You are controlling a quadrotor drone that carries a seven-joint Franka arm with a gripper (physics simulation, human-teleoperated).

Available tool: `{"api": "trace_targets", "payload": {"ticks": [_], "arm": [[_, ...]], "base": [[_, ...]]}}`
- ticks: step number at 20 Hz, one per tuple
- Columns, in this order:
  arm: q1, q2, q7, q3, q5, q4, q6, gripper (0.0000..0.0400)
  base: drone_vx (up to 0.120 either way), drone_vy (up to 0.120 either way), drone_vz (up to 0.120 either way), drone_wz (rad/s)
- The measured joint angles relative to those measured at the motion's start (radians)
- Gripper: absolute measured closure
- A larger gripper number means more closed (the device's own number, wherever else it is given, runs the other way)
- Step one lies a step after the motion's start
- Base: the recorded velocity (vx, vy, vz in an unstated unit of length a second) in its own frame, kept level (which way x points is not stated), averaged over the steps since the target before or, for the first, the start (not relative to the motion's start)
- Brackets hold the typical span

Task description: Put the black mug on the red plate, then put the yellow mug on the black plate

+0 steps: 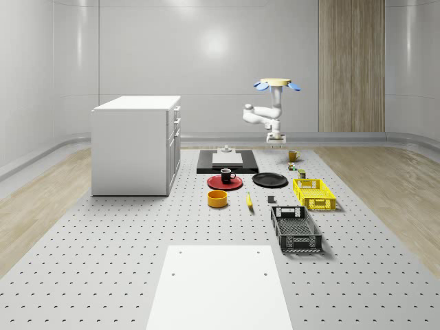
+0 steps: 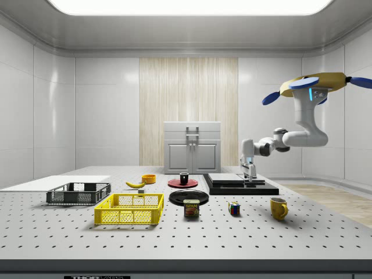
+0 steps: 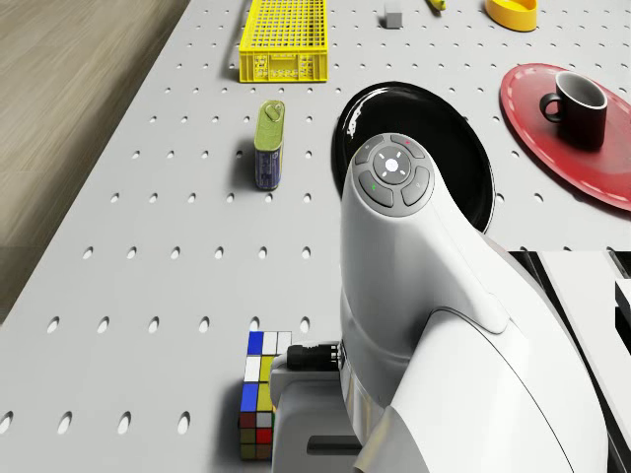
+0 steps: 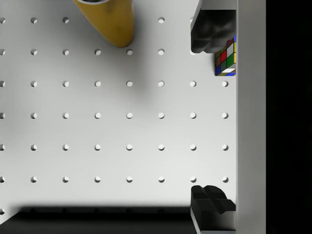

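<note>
The black mug (image 1: 227, 176) (image 2: 184, 178) (image 3: 577, 108) stands upright on the red plate (image 1: 214, 183) (image 2: 174, 183) (image 3: 577, 172). Beside it lies the black plate (image 1: 269, 180) (image 2: 180, 196) (image 3: 461, 150), bare and partly hidden by my arm in the drone view. The yellow mug (image 1: 293, 156) (image 2: 279, 208) (image 4: 109, 22) stands on the table farther back. The drone (image 1: 278, 84) (image 2: 317, 87) hovers high over the table's far end. My gripper (image 1: 276, 141) (image 2: 250, 173) (image 4: 209, 117) hangs open above the table, between the black slab and the yellow mug, holding nothing.
A Rubik's cube (image 2: 234, 208) (image 3: 261, 404) (image 4: 225, 56) and a can (image 2: 192, 208) (image 3: 269, 143) lie near the black plate. Yellow basket (image 1: 313, 193), black basket (image 1: 295, 228), yellow bowl (image 1: 217, 199), banana (image 1: 249, 200). A black slab (image 1: 227, 165) and white cabinet (image 1: 137, 144) stand on the whole-scene view's left.
</note>
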Motion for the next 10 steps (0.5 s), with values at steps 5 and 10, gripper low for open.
{"api": "trace_targets", "payload": {"ticks": [5, 10], "arm": [[0.0, 0.0, 0.0, 0.0, 0.0, 0.0, 0.0, 0.0], [0.0, 0.0, 0.0, 0.0, 0.0, 0.0, 0.0, 0.0]], "base": [[-0.104, 0.12, 0.0, 0.0], [-0.096, 0.12, 0.0, 0.0]]}}
